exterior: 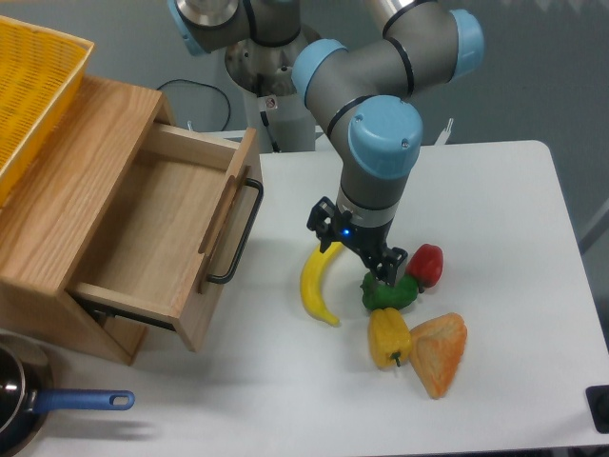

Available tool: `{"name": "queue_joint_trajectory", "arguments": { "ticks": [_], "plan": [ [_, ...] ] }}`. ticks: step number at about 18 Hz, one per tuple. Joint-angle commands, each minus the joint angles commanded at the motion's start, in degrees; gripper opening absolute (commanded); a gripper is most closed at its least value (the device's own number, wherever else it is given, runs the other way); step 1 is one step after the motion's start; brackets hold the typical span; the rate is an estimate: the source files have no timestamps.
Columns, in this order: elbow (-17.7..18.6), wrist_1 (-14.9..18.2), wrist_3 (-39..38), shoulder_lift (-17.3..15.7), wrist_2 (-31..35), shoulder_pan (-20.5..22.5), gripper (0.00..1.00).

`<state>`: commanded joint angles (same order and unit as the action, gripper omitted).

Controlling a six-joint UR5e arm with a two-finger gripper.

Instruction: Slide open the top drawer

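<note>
While pulled out, top drawer [157, 228] holds nothing (bare wood).

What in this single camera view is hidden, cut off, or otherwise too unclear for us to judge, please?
- Gripper: the arm's wrist covers part of it from above, but the fingers are visibly open.
- Green pepper: its upper left is covered by a fingertip.
- Yellow basket: cut off by the left edge.
- Pan: cut off at the bottom left corner.
- Top drawer: its rear corner is shaded.
</note>
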<state>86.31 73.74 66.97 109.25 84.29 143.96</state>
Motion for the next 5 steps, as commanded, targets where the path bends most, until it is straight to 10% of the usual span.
{"name": "queue_joint_trajectory", "arguments": {
  "ticks": [5],
  "plan": [
    [1.0, 0.1, 0.0, -0.1, 0.0, -0.3, 1.0]
  ]
}}
